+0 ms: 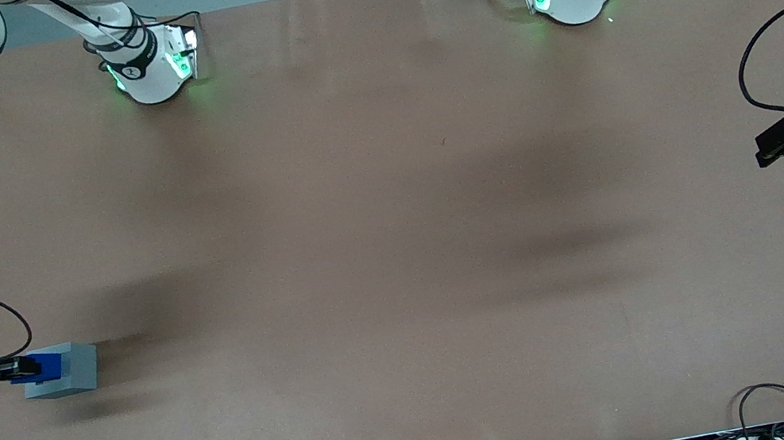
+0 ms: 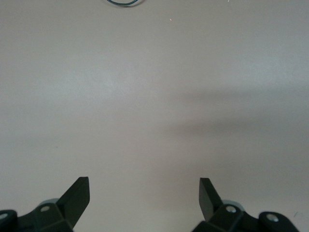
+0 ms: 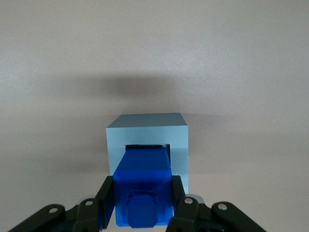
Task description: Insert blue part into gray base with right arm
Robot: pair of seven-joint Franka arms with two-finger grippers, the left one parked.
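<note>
The black two-finger gripper (image 3: pixel 143 205) is clamped on the small bright blue plastic block (image 3: pixel 143 186), whose leading end sits in the recess of the light gray square block (image 3: pixel 147 137). Both hang over the working arm's end of the brown table (image 1: pixel 397 251), near its edge, with loads of open surface toward the parked arm.

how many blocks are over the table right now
2. The blue part is held by the gripper at the working arm's end of the table, its tip entering the recess of the gray base, which hangs above the table. No others show.
</note>
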